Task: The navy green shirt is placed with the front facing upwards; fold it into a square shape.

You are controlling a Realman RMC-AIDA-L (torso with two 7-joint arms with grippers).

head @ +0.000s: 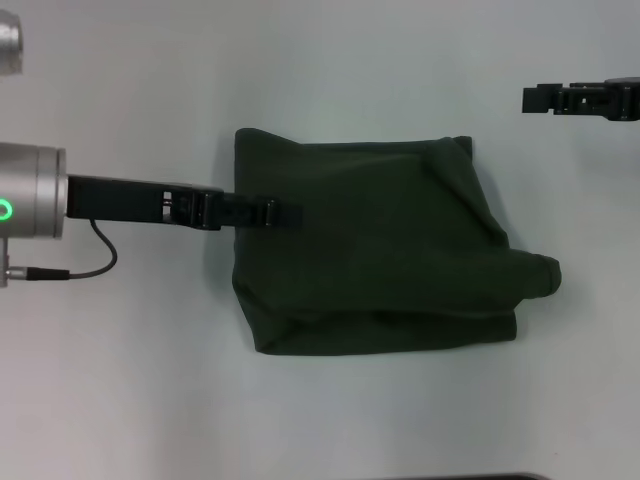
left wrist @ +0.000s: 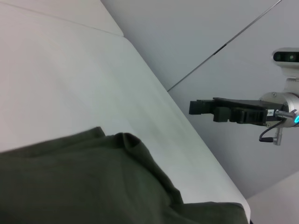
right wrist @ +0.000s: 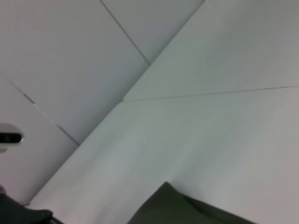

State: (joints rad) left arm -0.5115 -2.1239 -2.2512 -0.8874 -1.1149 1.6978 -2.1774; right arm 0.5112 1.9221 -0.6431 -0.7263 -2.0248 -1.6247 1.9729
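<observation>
Pale table point(head: 130, 380) fills the head view. Left gripper point(head: 285, 213) reaches in from 9 o'clock, its tip over the left edge of the navy green shirt point(head: 390, 250); whether clenched or released, cannot tell. One shirt, folded into a rough block, plain side up (a lobe sticks out at 4 o'clock). Right gripper point(head: 540, 98) hangs at 2 o'clock, apart from the cloth; grip state cannot be told. Left wrist view alone shows it side-on point(left wrist: 201, 107), beyond the shirt point(left wrist: 79, 182). Two grippers.

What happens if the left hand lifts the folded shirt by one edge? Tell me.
The shirt would probably sag and unfold: it lies in soft, uneven layers with wrinkles. It looks light, so the left hand, over its left edge, could likely drag it across the smooth table. The sleeve sticking out on the right may trail.
</observation>
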